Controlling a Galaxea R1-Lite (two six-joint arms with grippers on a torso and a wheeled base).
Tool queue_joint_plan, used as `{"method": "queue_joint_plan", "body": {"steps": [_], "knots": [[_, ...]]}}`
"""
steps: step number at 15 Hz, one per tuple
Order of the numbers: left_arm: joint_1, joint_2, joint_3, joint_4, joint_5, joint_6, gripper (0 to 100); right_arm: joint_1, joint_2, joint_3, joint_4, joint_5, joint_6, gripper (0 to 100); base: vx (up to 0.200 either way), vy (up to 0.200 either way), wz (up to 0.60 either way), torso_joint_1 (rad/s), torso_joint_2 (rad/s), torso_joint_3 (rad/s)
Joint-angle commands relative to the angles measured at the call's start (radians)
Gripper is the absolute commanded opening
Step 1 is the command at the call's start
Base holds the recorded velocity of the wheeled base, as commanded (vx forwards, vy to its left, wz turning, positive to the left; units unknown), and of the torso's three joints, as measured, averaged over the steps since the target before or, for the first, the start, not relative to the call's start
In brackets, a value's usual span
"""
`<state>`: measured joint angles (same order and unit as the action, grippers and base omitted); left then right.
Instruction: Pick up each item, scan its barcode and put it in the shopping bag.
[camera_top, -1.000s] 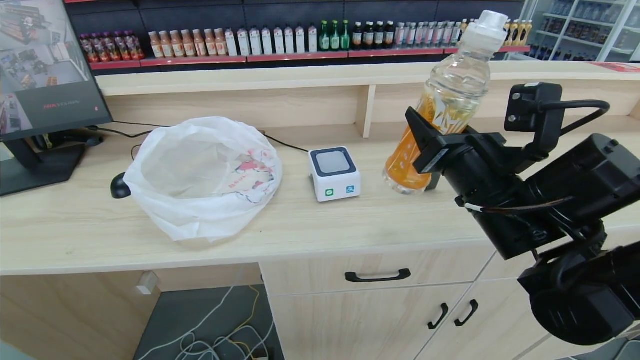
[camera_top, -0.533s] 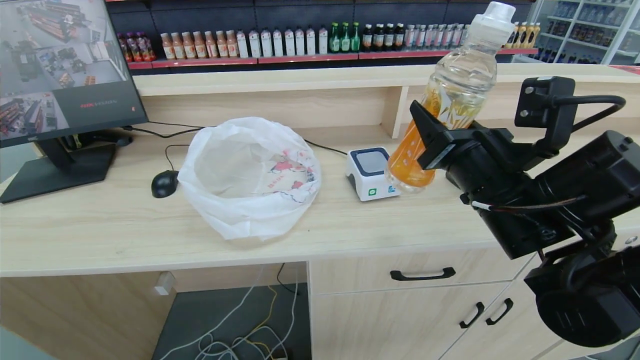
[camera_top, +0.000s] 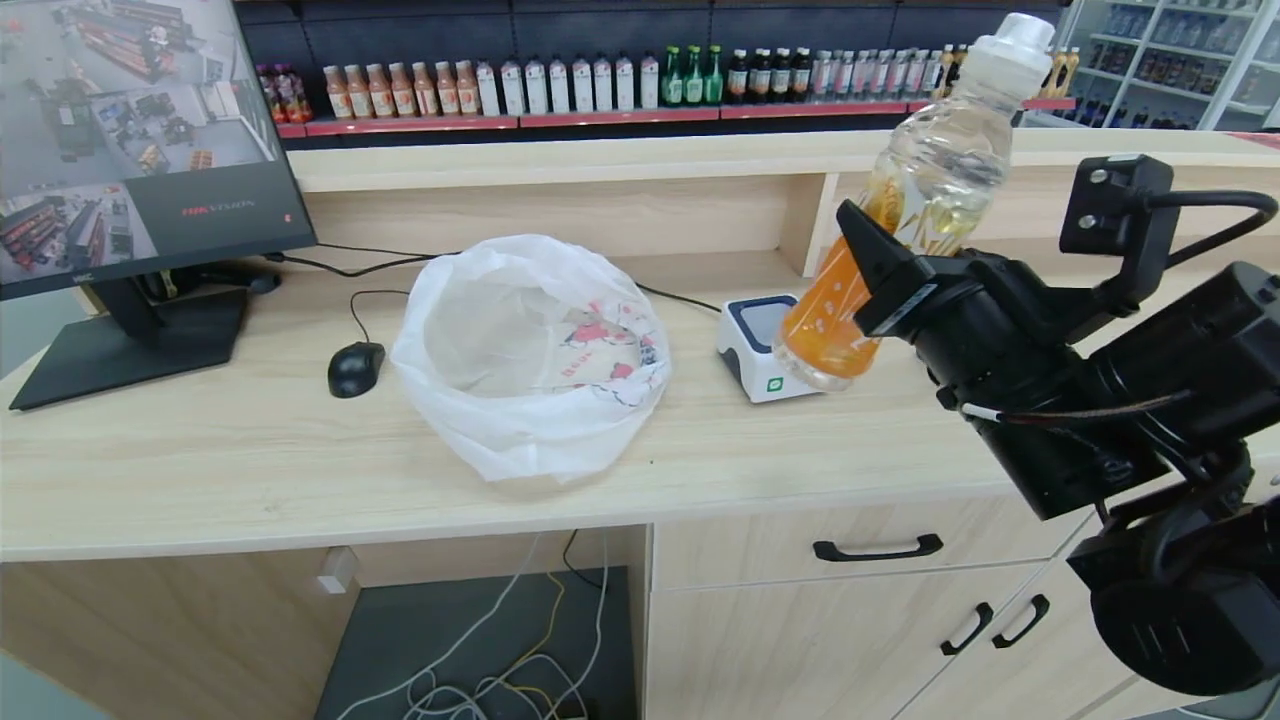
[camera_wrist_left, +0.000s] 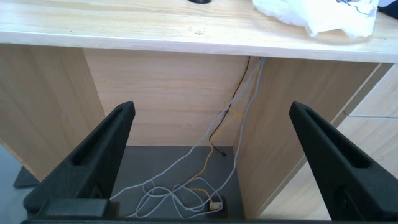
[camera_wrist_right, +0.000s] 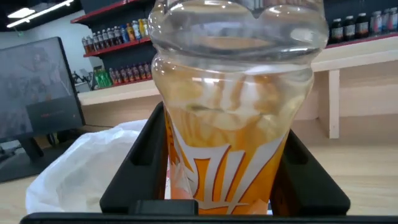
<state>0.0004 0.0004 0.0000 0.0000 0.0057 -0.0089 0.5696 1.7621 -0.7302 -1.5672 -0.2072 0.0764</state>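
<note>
Right hand (camera_top: 875, 265) clamped on bottle (camera_top: 930, 170) at labelled waist: probably weighty, slick, slightly squashy plastic, waist hold suits; left hand (camera_wrist_left: 211, 115) agape, empty.

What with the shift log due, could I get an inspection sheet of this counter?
Surface: wooden counter, no spills seen.
Job's things: bottle held tilted by the scanner; bag open beside it.
Clutter: mouse, monitor.
Grippers: right gripper, jaws shut on bottle; left gripper, jaws open, just off the counter's front edge.
Cables: wires loose under the counter.
Surroundings: drink shelves behind.
</note>
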Motion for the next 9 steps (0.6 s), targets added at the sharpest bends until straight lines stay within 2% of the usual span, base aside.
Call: {"method": "queue_joint_plan", "body": {"steps": [1, 3, 5, 7, 9], "knots": [[0.001, 0.000, 0.000, 0.000, 0.000, 0.000, 100, -0.008, 0.003, -0.021, -0.004, 0.051, 0.037, 0, 0.000, 0.000, 0.00, 0.000, 0.00, 0.000], [0.001, 0.000, 0.000, 0.000, 0.000, 0.000, 100, -0.010, 0.025, -0.032, -0.004, 0.080, 0.062, 0, 0.000, 0.000, 0.00, 0.000, 0.00, 0.000], [0.001, 0.000, 0.000, 0.000, 0.000, -0.002, 100, -0.011, 0.094, -0.100, -0.004, 0.063, 0.157, 0, 0.000, 0.000, 0.00, 0.000, 0.00, 0.000], [0.001, 0.000, 0.000, 0.000, 0.000, 0.000, 100, -0.010, 0.128, -0.132, -0.004, 0.019, 0.214, 0, 0.000, 0.000, 0.00, 0.000, 0.00, 0.000], [0.001, 0.000, 0.000, 0.000, 0.000, 0.000, 100, -0.014, 0.168, -0.210, 0.012, -0.035, 0.361, 0, 0.000, 0.000, 0.00, 0.000, 0.00, 0.000]]}}
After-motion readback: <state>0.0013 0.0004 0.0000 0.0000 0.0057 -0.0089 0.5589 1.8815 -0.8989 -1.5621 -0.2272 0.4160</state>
